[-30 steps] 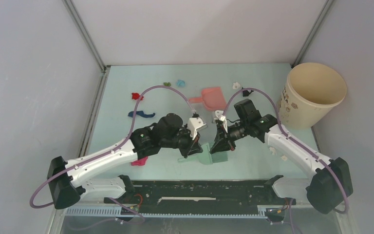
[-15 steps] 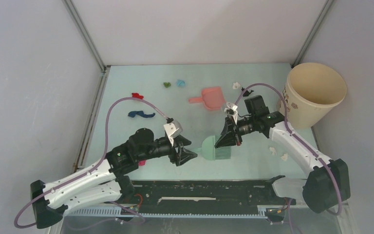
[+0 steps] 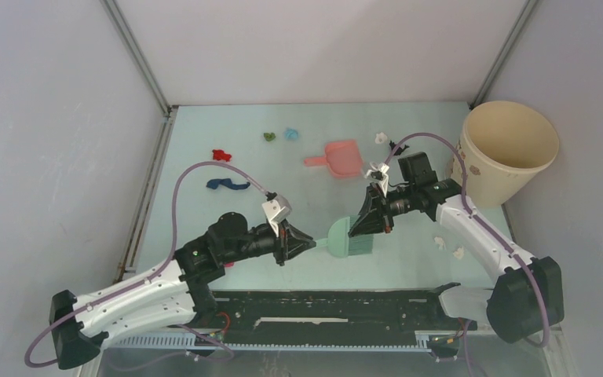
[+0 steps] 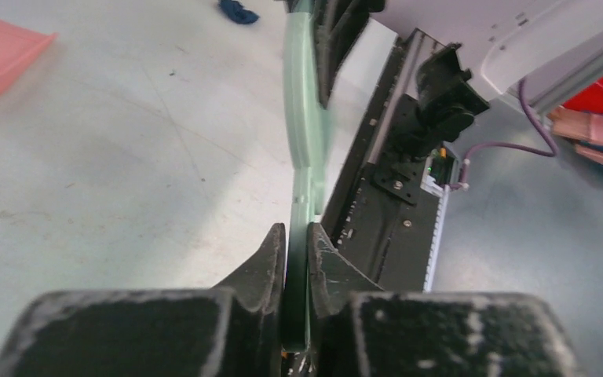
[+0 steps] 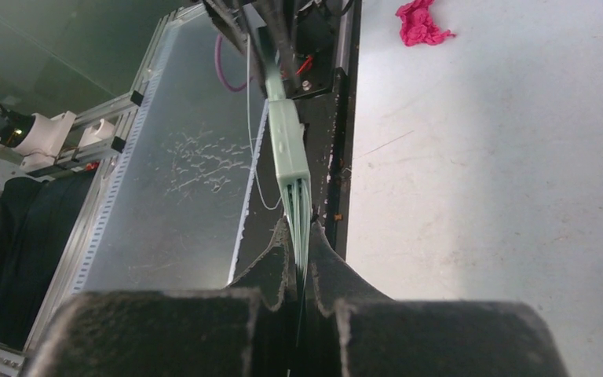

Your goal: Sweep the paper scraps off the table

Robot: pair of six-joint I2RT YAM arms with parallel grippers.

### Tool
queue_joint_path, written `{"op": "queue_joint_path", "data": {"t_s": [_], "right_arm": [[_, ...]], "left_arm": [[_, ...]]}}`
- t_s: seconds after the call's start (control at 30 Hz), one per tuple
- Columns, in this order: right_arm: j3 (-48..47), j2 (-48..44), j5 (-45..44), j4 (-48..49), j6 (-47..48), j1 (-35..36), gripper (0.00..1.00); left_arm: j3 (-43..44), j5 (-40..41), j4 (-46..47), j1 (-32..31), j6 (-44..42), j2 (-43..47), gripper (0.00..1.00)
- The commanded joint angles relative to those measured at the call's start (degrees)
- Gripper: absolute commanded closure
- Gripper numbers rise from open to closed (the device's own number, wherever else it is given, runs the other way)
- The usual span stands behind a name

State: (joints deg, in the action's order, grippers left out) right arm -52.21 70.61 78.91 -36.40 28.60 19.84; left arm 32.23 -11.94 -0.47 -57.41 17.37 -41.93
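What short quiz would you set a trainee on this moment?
1. True or false: a gripper holds the dustpan.
2. What is the right gripper shut on? A. the bristles of the brush. B. a red scrap. C. the cup's rim.
3. Fill in: the left gripper is shut on the brush's ____.
Key: 1 false; 2 A; 3 handle.
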Motion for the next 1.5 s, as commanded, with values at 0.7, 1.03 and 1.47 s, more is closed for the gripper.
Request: {"op": "queue_joint_path", "data": {"t_s": [0.7,1.03,1.47], "right_arm": [[-1.32,-2.86,-11.93,-3.47,9.61,6.85,0.34],[-1.31,0.58,-13.81,-3.53,10.25,10.79,0.42],[-2.27,1.62,-9.69,-4.99,10.53,9.27,1.00]], "left_arm": [[12.00,-7.82,-22.21,-0.16,-6.63,-7.37,1.00],[14.09,-9.31,-21.51,-0.16,-7.46,-8.57,1.00],[12.34,-2.20,-16.98,-0.16,-5.63,-3.72,0.17]]}}
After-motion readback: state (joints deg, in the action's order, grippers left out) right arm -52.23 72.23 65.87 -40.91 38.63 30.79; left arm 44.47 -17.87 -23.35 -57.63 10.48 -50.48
